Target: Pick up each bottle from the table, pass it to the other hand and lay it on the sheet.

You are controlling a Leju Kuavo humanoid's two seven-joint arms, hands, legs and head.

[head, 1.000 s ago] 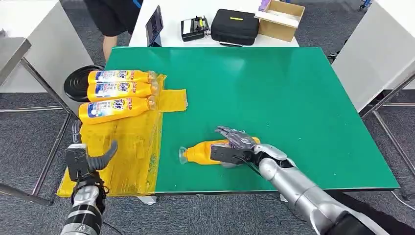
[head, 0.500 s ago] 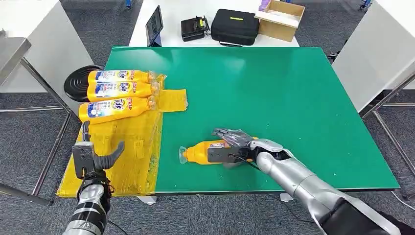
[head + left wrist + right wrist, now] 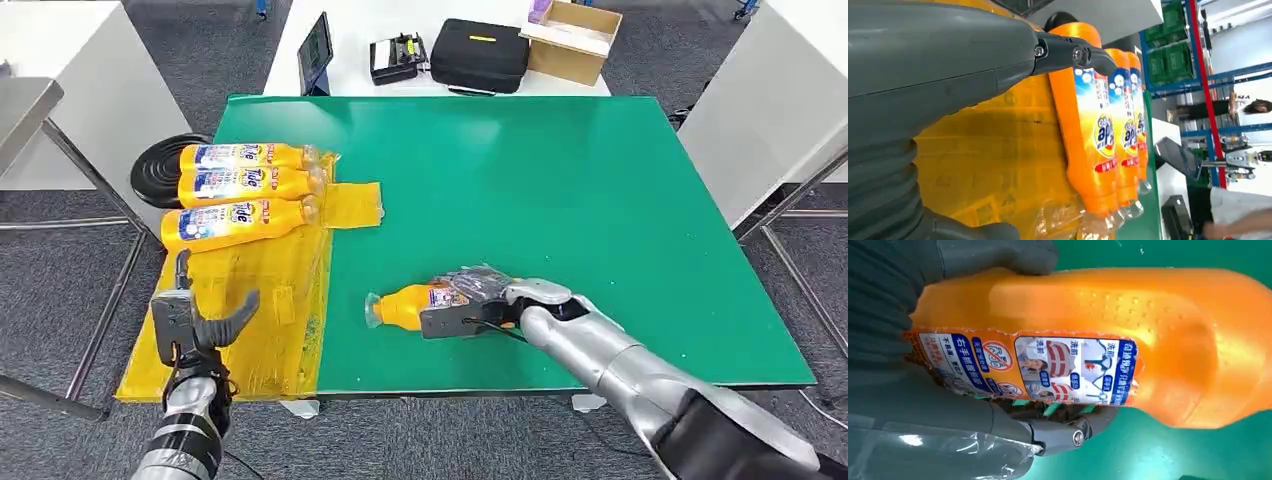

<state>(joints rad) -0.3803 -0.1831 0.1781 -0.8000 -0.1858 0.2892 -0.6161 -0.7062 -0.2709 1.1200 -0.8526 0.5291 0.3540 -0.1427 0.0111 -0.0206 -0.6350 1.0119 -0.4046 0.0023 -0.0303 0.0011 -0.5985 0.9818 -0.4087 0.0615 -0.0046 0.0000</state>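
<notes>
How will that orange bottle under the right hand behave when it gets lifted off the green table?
The orange bottle lies on its side with a rounded body, so it may roll if released. Its smooth plastic looks rigid but possibly slippery. The right hand wraps its label end, so the cap end could dip.

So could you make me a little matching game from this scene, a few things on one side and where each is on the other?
Things:
1. right hand
2. left hand
3. three bottles
4. black case

Places:
A. lying side by side on the yellow sheet
B. on the white table beyond the green table
C. wrapped around the lone bottle on the green table
D. holding nothing, above the sheet's near end

Pairs: 1-C, 2-D, 3-A, 4-B
</notes>
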